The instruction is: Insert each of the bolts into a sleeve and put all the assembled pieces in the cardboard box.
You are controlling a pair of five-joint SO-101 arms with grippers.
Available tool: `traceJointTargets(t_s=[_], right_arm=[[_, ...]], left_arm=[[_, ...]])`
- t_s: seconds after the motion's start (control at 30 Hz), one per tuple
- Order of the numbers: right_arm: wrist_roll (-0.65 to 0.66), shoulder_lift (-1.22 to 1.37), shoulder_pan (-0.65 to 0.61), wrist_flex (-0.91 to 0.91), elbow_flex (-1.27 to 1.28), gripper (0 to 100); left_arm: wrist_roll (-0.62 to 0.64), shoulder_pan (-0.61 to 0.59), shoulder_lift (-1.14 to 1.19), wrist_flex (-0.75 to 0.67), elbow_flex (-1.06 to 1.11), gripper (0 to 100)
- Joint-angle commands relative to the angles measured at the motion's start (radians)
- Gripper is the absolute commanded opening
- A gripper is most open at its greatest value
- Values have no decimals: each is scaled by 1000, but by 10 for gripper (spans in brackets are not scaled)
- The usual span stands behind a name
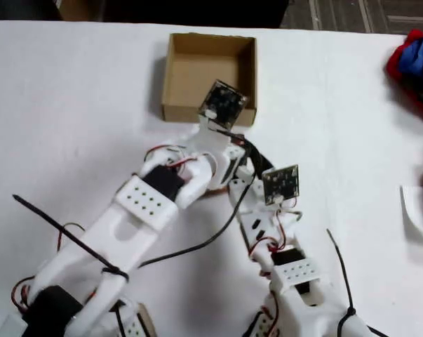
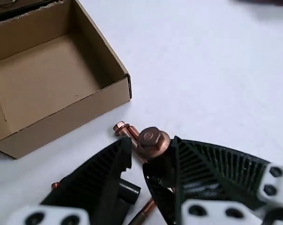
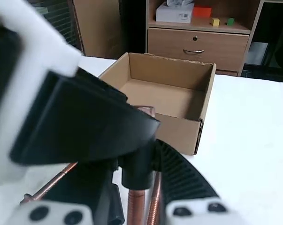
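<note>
Flange bolt (image 2: 153, 139) copper, likely stiff, light, slick shank; best held below head. Left hand (image 2: 153, 143) open around it beside cardboard box (image 2: 61, 117); right hand (image 3: 139, 161) grasping black sleeve (image 3: 137, 174).

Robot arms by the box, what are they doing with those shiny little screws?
They are fitting bolts into sleeves right in front of the cardboard box, which has nothing in it yet. The left gripper is open around a copper bolt, and the right gripper seems to hold a black sleeve close by. Another bolt lies on the table near the box.
</note>
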Motion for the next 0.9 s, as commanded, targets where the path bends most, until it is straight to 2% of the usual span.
traceJointTargets(t_s=[0.0, 0.23, 0.37, 0.53, 0.63, 0.77, 0.87], right_arm=[[8, 2, 12, 16, -44, 21], [2, -4, 45, 145, -92, 21], [0, 2, 107, 312, -209, 21], [-100, 7, 153, 720, -523, 21], [-98, 65, 151, 929, -766, 21], [-98, 272, 179, 1162, -1091, 21], [-97, 449, 160, 1268, -1277, 21]], left_arm=[[-9, -61, -78, 21, -108, 155], [-9, -239, -149, 97, -265, 155], [-9, -353, -158, 242, -268, 154], [-11, -508, -152, 410, -268, 154], [-18, -563, -152, 468, -268, 154], [-137, -585, -152, 531, -265, 154], [-167, -612, -152, 554, -263, 154]])
